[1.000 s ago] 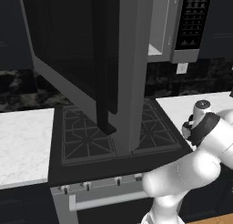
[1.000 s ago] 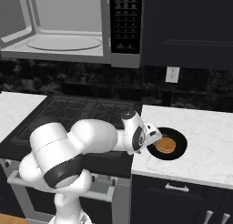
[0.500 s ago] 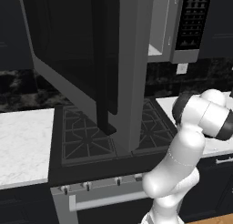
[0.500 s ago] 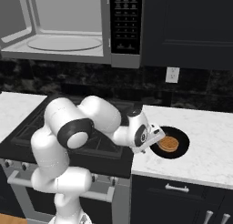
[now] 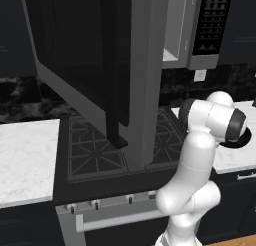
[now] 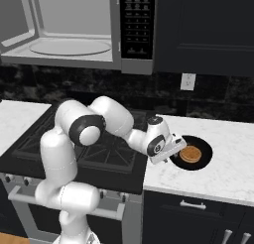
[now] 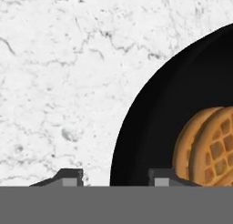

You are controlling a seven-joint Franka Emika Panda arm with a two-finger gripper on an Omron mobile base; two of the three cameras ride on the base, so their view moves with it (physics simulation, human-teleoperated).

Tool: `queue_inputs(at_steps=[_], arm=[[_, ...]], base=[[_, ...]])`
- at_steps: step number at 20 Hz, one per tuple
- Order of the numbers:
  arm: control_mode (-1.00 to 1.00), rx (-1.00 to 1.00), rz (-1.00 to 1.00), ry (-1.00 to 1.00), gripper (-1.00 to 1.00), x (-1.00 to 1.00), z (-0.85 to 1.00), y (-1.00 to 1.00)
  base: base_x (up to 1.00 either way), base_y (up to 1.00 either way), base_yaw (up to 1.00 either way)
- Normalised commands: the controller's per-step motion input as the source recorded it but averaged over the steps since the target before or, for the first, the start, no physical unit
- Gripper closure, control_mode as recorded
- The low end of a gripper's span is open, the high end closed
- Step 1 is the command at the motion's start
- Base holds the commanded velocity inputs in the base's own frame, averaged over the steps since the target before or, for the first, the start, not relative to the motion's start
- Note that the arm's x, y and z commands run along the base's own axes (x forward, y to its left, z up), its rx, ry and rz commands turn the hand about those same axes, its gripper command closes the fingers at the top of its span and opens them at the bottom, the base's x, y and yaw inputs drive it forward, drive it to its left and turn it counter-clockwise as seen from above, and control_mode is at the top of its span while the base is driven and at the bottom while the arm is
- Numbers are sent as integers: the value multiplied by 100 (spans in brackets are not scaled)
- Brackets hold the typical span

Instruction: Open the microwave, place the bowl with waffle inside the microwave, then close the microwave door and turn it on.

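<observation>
Bowl (image 6: 196,152) sits on the white marble worktop (image 6: 223,163) right of the stove (image 6: 59,139), nearer the worktop's left edge than its right, about midway between front edge and backsplash. Waffle (image 6: 190,154) lies inside it, golden-brown, slightly left of the bowl's centre; in the hand view the waffle (image 7: 209,148) looks like two stacked rounds with a grid pattern, against the bowl's black floor (image 7: 154,127).

Gripper (image 6: 173,151) low at the bowl's left rim. Hand view: gripper (image 7: 113,177) has its fingertips spread, one over bare marble, the other over the bowl's inside, so the rim lies between them. Jaws stand wide; nothing held. Contact with the rim cannot be told.

Microwave (image 6: 79,30) mounted above the stove, cavity exposed, pale turntable (image 6: 69,46) visible. Microwave door (image 5: 100,65) swung fully out to the left, black bar handle (image 5: 120,75) on its free edge. Button panel (image 6: 136,25) carries rows of small pale markings; too small to read. No brand or label legible anywhere.

Wall outlet (image 6: 187,81) on the dark backsplash above the bowl. Dark cabinets (image 6: 203,30) right of the microwave.
</observation>
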Motion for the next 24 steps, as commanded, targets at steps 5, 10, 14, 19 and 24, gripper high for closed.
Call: queue_inputs(at_steps=[5, 10, 14, 19, 24], arm=[[-100, 2, 0, -5, 100, -53, 8, 2], [-100, 0, 14, -10, 100, -90, 96, 43], [-100, -10, 35, 1, 100, -92, 100, 91], [-100, -10, 43, 7, 100, -93, 100, 100], [-100, -2, 38, 18, 100, -66, 100, 100]], base=[[0, 0, 0], [0, 0, 0], [0, 0, 0], [0, 0, 0], [0, 0, 0]])
